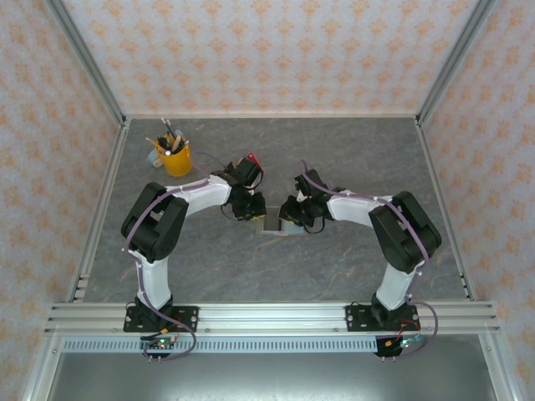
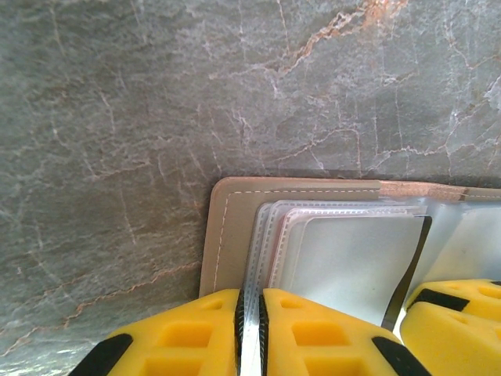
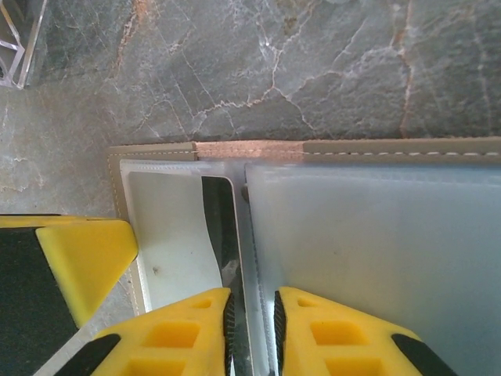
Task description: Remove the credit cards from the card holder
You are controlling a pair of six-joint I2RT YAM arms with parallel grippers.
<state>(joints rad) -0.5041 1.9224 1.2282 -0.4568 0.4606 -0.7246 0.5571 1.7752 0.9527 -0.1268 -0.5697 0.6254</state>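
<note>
One clear sleeve (image 2: pixel 344 251) pinched, left gripper (image 2: pixel 250 304) and right gripper (image 3: pixel 252 304) nearly closed, tan card holder (image 2: pixel 223 235) open

Card holder (image 2: pixel 224 235) lies open flat (tan border, clear plastic inside).

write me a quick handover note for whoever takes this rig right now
Left gripper: shut on a clear sleeve of the card holder.
Right gripper: closing on a sleeve edge.
Card holder lies open on the table, between the arms.
Done: holder opened and gripped.
To do: no card out yet; a dark card sits in a sleeve.
</note>
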